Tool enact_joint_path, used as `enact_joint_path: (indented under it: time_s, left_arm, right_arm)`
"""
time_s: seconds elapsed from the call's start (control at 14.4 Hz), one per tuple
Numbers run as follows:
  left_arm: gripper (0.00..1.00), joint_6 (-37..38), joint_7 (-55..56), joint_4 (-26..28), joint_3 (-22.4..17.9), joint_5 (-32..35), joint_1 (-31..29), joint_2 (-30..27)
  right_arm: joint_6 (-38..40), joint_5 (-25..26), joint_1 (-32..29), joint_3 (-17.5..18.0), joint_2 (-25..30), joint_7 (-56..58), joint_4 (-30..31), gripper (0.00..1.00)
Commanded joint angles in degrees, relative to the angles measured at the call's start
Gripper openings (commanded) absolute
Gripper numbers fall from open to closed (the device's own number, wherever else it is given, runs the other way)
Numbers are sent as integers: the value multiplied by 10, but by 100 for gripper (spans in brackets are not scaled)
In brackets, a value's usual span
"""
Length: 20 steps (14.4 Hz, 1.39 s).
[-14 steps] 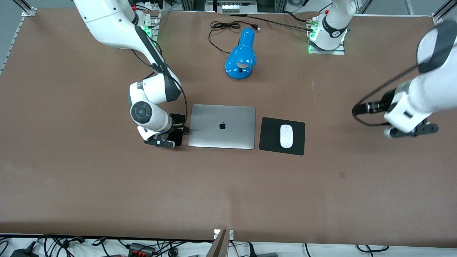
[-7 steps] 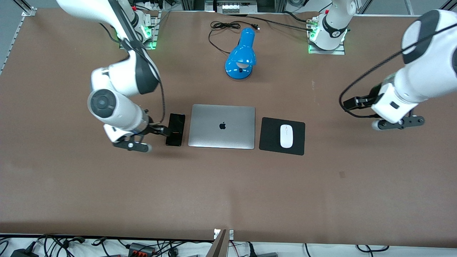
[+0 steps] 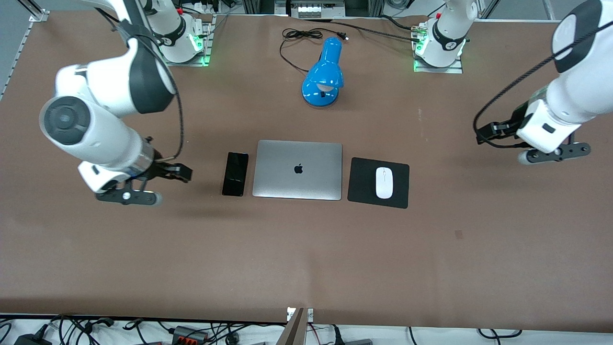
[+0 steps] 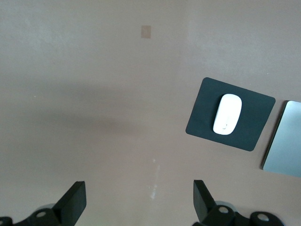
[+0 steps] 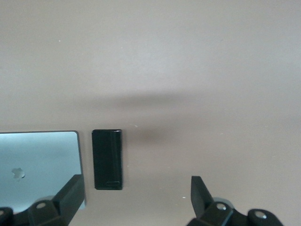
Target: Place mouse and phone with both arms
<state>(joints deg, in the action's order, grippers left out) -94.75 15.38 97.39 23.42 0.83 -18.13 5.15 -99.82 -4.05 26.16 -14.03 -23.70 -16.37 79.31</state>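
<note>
The white mouse (image 3: pixel 384 182) lies on a black mouse pad (image 3: pixel 364 184) beside the closed laptop, toward the left arm's end. The black phone (image 3: pixel 235 174) lies flat on the table beside the laptop, toward the right arm's end. My right gripper (image 3: pixel 167 173) is open and empty, raised over bare table a little away from the phone. In the right wrist view the gripper (image 5: pixel 136 195) is open, and the phone (image 5: pixel 107 159) lies clear of it. My left gripper (image 3: pixel 493 134) is open and empty, raised over bare table well away from the mouse. The left wrist view shows the open gripper (image 4: pixel 138 202) and the mouse (image 4: pixel 227 114) on its pad (image 4: pixel 202 120).
A closed silver laptop (image 3: pixel 298 169) lies between the phone and the mouse pad. A blue desk lamp (image 3: pixel 324 74) with a black cable (image 3: pixel 299 36) lies farther from the front camera, between the two arm bases. A brown cloth covers the table.
My right gripper let go of the phone, rose and moved away toward the right arm's end. The phone stays flat beside the laptop. My left gripper shifted a little.
</note>
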Motion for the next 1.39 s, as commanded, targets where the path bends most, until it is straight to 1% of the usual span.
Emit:
enact_joint_path:
  time_s: [0.0, 0.28, 0.35, 0.55, 0.62, 0.76, 0.9, 1.04, 1.32]
  left_arm:
    - [100, 19, -14, -33, 1, -11, -8, 17]
    - [100, 28, -10, -48, 7, -1, -13, 13]
    - [100, 33, -10, -49, 8, -2, -14, 8]
    - [100, 36, -9, -49, 8, -8, -14, 3]
    - [100, 35, -9, -49, 8, -8, -14, 3]
    - [100, 35, -10, -49, 8, -8, -15, 1]
    - [100, 30, -9, -47, 11, -8, -13, -1]
    - [100, 26, -9, -43, 11, -8, -14, -4]
    - [100, 28, -15, -44, 4, -8, -9, -12]
  right_arm:
    - [23, 3, -11, -18, 10, 33, -10, 100]
    - [25, 3, -85, -6, 49, 134, -10, 100]
    - [26, 4, -114, 10, 61, 165, -10, 100]
    - [37, 9, -234, 110, 81, 184, -10, 100]
    - [37, 21, -243, 117, 81, 185, -10, 100]
    - [37, 42, -242, 117, 82, 189, -10, 100]
    - [37, 44, -246, 115, 89, 198, -10, 100]
    - [37, 47, -247, 114, 113, 216, -4, 100]
    - [27, 46, -247, 113, 146, 209, 57, 100]
